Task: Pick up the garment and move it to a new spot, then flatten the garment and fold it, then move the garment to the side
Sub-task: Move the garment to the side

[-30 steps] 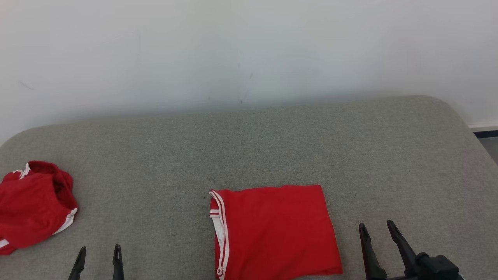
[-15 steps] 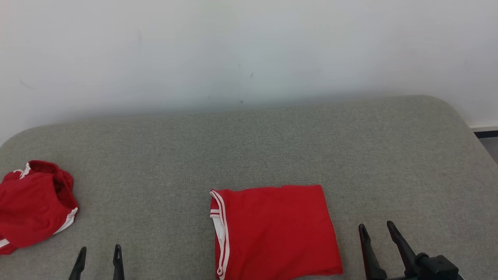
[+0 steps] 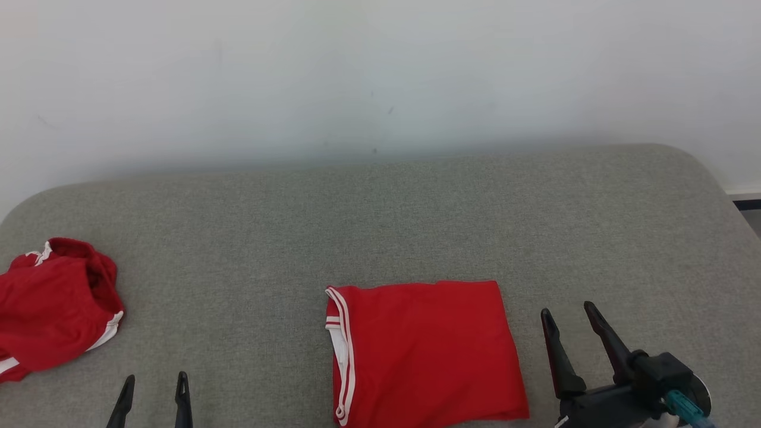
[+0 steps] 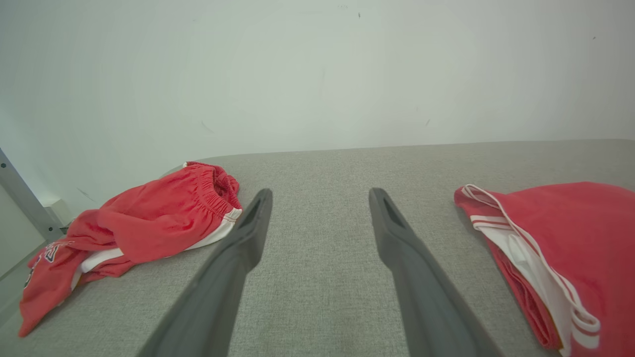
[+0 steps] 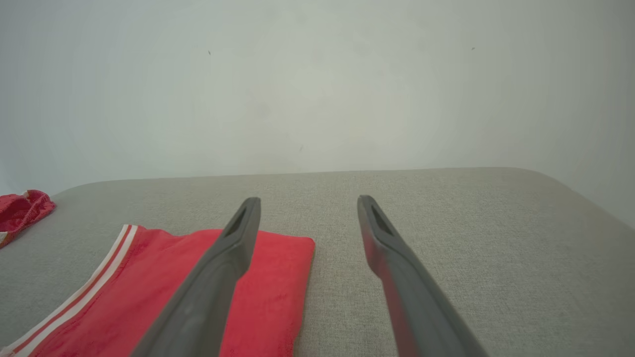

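The left gripper (image 3: 156, 380) hung released, its two long dark fingers (image 4: 233, 258) parted and holding nothing. They were smooth, matte and tapered, each with a narrow slot near its tip. In the left wrist view this gripper (image 4: 321, 194) framed bare grey cloth between its tips. The right gripper (image 3: 568, 310) was likewise spread and empty, its fingers rising from a blocky black wrist. From its own camera, the right gripper (image 5: 308, 200) pointed over the garment's right edge, with one finger in front of the red cloth and the other in front of the pad.

The garment (image 3: 425, 351) lay folded into a flat, near-square block of smooth red knit, low in the head view's middle, between the two grippers and closer to the right one. White ribbed trim with thin red stripes ran down its left edge (image 4: 526, 248), where the layers showed stacked. Its right corner (image 5: 278, 277) was crisp.

Well apart, at the far left, sat a heap (image 3: 50, 309) of the same red cloth, crumpled and rounded, with a gathered elastic band (image 4: 218, 191) and white trim; one end of it showed at the edge of the right wrist view (image 5: 20, 208).

Both lay on a pad (image 3: 380, 226) of coarse grey-green weave with rounded corners. Behind it stood a plain pale wall (image 3: 380, 71), faintly scuffed.
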